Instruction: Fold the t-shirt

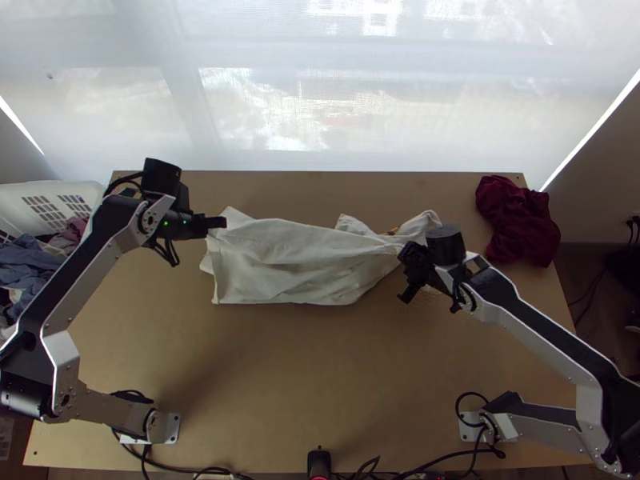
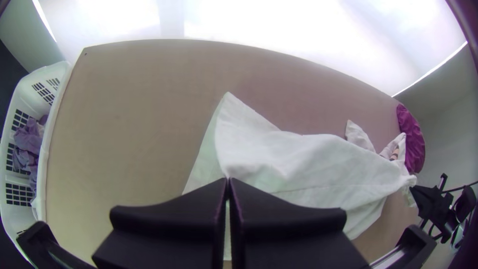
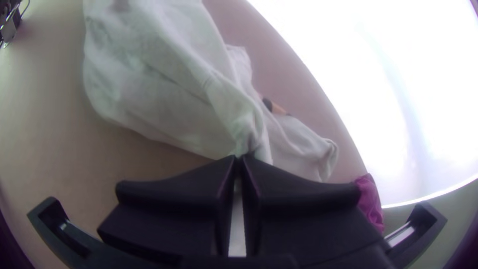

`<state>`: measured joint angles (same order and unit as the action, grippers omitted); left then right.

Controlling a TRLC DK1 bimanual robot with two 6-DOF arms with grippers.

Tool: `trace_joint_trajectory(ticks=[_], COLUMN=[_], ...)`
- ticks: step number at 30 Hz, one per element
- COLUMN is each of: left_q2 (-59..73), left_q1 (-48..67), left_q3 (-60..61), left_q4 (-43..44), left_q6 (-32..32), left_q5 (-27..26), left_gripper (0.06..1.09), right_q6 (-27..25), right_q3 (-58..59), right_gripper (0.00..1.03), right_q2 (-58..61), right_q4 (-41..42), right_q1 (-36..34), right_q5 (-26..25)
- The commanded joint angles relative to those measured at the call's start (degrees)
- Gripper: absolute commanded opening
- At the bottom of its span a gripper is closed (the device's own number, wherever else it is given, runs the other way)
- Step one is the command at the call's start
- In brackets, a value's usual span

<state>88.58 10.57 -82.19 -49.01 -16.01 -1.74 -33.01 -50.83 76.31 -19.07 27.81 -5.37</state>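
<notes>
Found left gripper (image 1: 218, 223) at the left end of the white T-shirt (image 1: 280, 260), tips together and clamped on cloth near the upper-left corner. Found right gripper (image 1: 406, 256) likewise drawn together, clamped on a gathered, narrowed part toward the other end. Located the T-shirt on the light wooden table (image 1: 280, 384), across its far half and between both grippers. Observed broad cloth at the left, with more than one layer, tapering into pleats toward right gripper. Noted a loose, crumpled portion (image 1: 420, 223) on the window side of right gripper, and near it a small tan-and-dark patch (image 3: 276, 107). Unable to tell how much of the cloth rests flat.

Recorded at the table's far right corner: bunched maroon cloth (image 1: 518, 224), well apart from the T-shirt. Recorded just beside the table's left edge: a white slatted laundry basket (image 1: 20, 196), holding blue and purplish clothes (image 1: 32, 264). Noted beyond the far edge a pale, translucent window shade (image 1: 280, 96).
</notes>
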Motion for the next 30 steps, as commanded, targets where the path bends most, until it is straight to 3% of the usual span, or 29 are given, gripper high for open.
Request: trace_joint_trajectory(ticks=[1,15,25,30], left_q2=[-3.9,-13.6,-24.9,-30.7], left_q1=[-1.1,-2.7,-2.0,-2.3], left_q3=[-2.0,-11.8,-18.1,-21.0], left_q4=[-2.8,-9.3,-9.3,-9.5], left_q6=[0.2,2.5,7.3,10.3], left_q5=[0.0,0.1,0.2,0.9], left_gripper=[0.09,0.09,0.09,0.09], right_q6=[-0.4,-2.1,-3.1,-6.2], right_q3=[-7.5,-30.6,-44.1,-49.5], right_gripper=[0.03,0.03,0.03,0.03], right_q2=[-6.8,-13.7,-20.0,-22.3], right_q4=[-8.3,-23.3,-26.9,-27.2], right_q1=[-2.9,-6.3,-5.5,-4.9], right_q5=[0.4,0.3,0.0,0.0])
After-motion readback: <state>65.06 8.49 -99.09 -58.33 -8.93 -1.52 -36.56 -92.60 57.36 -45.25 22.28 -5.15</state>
